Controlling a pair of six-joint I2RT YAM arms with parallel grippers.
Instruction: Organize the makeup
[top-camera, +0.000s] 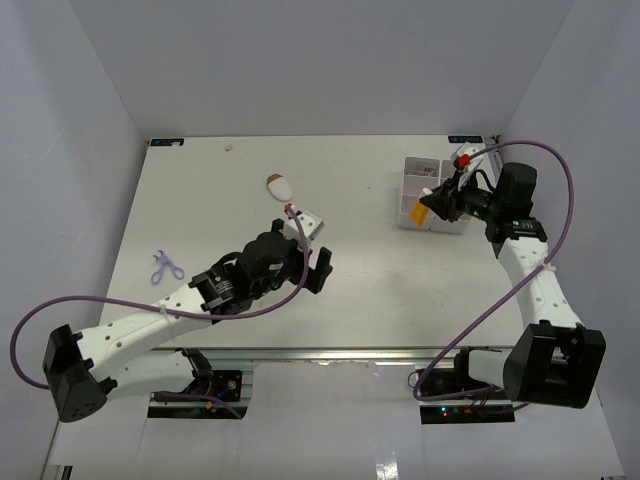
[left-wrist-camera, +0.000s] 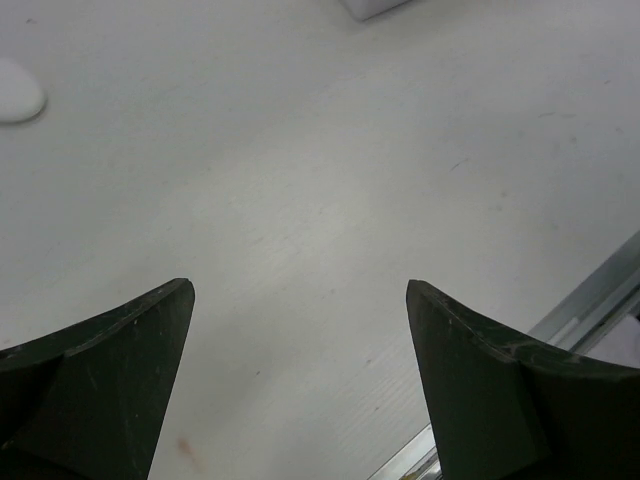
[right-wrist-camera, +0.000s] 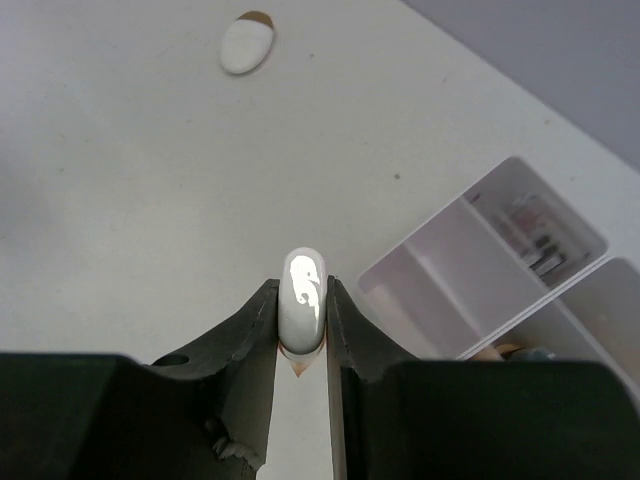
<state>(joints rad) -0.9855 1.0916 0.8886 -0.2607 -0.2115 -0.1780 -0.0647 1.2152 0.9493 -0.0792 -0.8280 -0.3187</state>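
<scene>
My right gripper (top-camera: 437, 200) is shut on the orange white-capped tube (top-camera: 419, 210) and holds it at the left edge of the white compartment box (top-camera: 412, 168). In the right wrist view the tube's white cap (right-wrist-camera: 303, 295) is pinched between the fingers (right-wrist-camera: 352, 330), with the box (right-wrist-camera: 440, 290) to the right. The white-and-brown oval piece (top-camera: 279, 186) lies alone on the table and shows far off in the right wrist view (right-wrist-camera: 246, 44). My left gripper (top-camera: 318, 247) is open and empty over bare table, below and right of the oval piece (left-wrist-camera: 15, 90).
The box holds small items in a far compartment (right-wrist-camera: 530, 232). A purple looped object (top-camera: 165, 265) lies at the left of the table. A tiny speck (top-camera: 229, 147) sits near the back edge. The table's metal front rail (left-wrist-camera: 590, 300) runs near the left gripper.
</scene>
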